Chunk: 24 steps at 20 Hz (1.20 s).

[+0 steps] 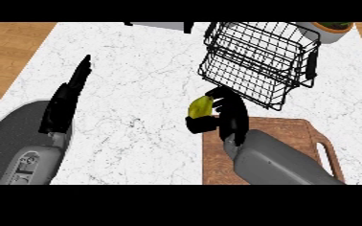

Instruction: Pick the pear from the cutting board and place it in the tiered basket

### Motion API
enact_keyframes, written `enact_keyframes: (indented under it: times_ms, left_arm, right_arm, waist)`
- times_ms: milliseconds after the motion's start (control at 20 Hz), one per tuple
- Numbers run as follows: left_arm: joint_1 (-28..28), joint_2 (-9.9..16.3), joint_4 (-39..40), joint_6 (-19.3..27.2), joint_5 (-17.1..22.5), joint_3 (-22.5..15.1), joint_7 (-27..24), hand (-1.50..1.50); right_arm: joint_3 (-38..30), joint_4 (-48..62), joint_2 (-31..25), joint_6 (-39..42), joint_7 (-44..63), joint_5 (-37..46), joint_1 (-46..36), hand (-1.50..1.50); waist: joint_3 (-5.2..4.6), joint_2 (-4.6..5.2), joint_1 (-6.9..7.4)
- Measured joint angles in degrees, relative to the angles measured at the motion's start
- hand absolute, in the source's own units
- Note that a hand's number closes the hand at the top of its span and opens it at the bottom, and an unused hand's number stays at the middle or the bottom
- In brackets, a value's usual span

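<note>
A yellow-green pear (200, 107) is held in my right hand (225, 116), whose fingers and thumb curl round it and hide part of it. The hand hangs just past the upper left corner of the wooden cutting board (283, 139), close below the lower front edge of the black wire tiered basket (262, 62). The basket stands at the back right of the white marble counter. My left hand (67, 100) rests at the left with straight fingers pointing up, holding nothing.
A potted plant in a white pot (329, 28) stands behind the basket at the far right. A pale object (159, 25) lies at the counter's back edge. Wooden floor shows beyond the counter's left side.
</note>
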Motion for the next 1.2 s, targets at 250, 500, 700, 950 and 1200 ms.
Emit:
enact_keyframes:
  times_ms: [250, 500, 700, 950, 1200]
  left_arm:
    - [-1.0, -0.5, 0.8, -0.1, -0.3, -0.5, 0.8, 0.0]
    - [-1.1, -0.4, 1.8, 0.6, -0.5, 0.3, 1.2, 0.0]
    - [-0.7, -0.5, 2.6, 1.1, -0.6, 0.8, 0.8, 0.0]
    - [-0.8, -0.4, 3.0, 1.4, -0.7, 1.5, 0.7, 0.0]
    - [-0.1, 0.2, 2.7, 1.2, -0.3, 2.7, 0.2, 0.0]
  right_arm:
    - [0.8, 11.9, 6.2, 1.4, -0.3, 8.1, -14.9, 1.5]
    - [-0.7, 24.6, 12.5, 3.8, 1.0, 15.4, -30.0, 1.5]
    - [-2.0, 34.5, 16.7, 7.3, 3.1, 19.3, -41.0, 1.5]
    - [-3.1, 43.1, 18.8, 12.3, 4.4, 18.8, -50.8, 1.5]
    - [-5.9, 47.2, 19.5, 14.3, 2.3, 15.8, -56.5, 1.5]
  waist:
    - [0.09, -0.78, -0.46]
    - [0.24, -1.43, -2.37]
    - [0.36, -1.52, -3.78]
    - [0.5, -1.27, -4.7]
    - [0.66, -0.95, -5.43]
